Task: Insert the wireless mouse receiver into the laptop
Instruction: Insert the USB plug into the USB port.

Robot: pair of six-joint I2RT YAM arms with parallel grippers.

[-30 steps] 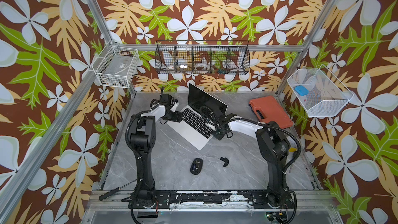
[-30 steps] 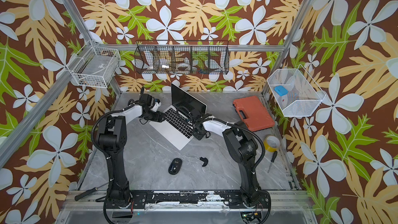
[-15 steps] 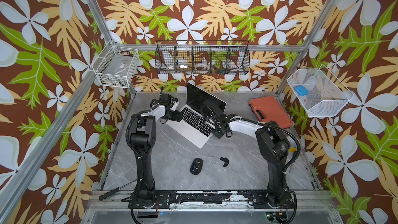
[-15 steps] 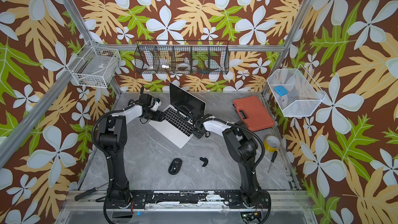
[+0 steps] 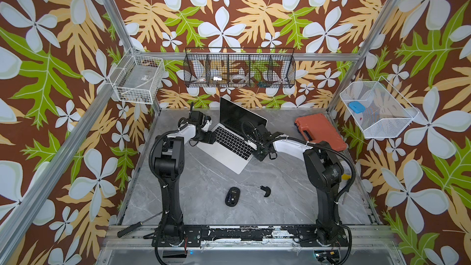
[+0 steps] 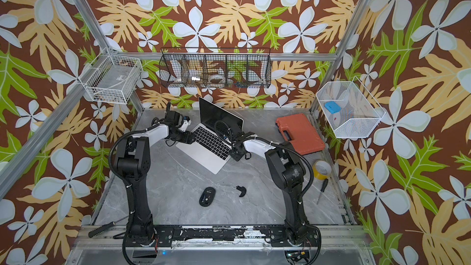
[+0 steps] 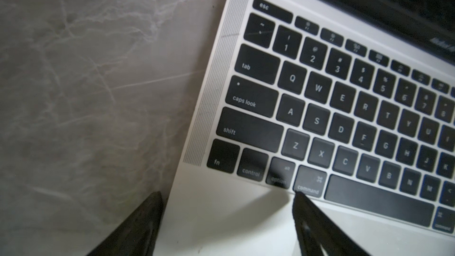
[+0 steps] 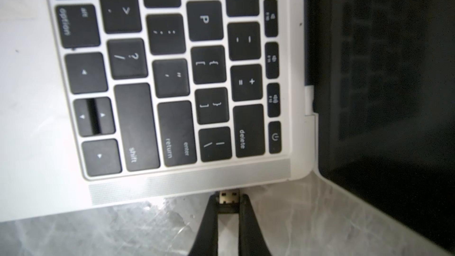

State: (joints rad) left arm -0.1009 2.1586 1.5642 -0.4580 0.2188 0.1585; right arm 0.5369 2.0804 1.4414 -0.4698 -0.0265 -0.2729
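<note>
The silver laptop (image 5: pixel 230 154) stands open at the back middle of the table, seen in both top views (image 6: pixel 204 152). My right gripper (image 8: pixel 228 197) is shut on the wireless mouse receiver (image 8: pixel 229 197), a tiny black nub with a metal plug. The plug's tip meets the laptop's right side edge (image 8: pixel 197 181), below the delete key. My left gripper (image 7: pixel 227 208) is open at the laptop's left front corner. One of its fingers (image 7: pixel 145 220) is over the table, and the other is over the palm rest (image 7: pixel 221 222).
A black mouse (image 5: pixel 232 196) and a curved black cover piece (image 5: pixel 265 191) lie on the near table. An orange case (image 5: pixel 319 133) sits at the back right. A screwdriver (image 5: pixel 137 226) lies front left. A yellow tape roll (image 6: pixel 321 169) and another screwdriver (image 6: pixel 322 191) lie at the right.
</note>
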